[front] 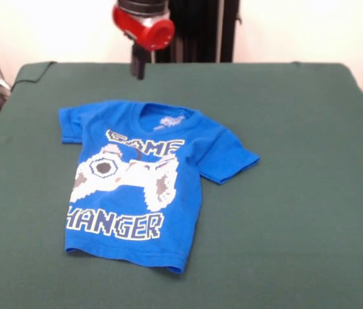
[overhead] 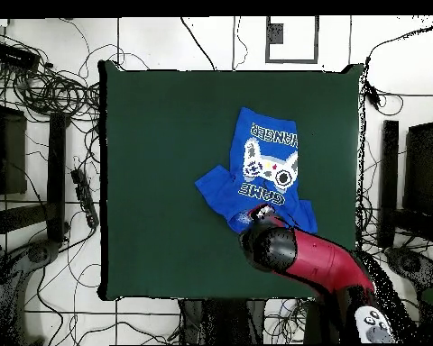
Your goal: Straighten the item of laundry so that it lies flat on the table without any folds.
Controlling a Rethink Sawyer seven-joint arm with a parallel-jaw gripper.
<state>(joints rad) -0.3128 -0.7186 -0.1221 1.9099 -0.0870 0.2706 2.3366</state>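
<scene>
I find the lighting even and fairly bright in both views. The dark green felt-covered table shows no glare. My red and black arm carries a small highlight. The bright blue printed T-shirt casts only a faint edge shadow; its print is slightly soft.

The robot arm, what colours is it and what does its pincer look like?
The arm is mostly red, thick and rounded, with a black joint at its end. From the front, a shiny red cap sits under a black ring, and below it hangs the pincer, a thin dark piece. Near the base the arm carries a pale grey part with small dark buttons.
</scene>
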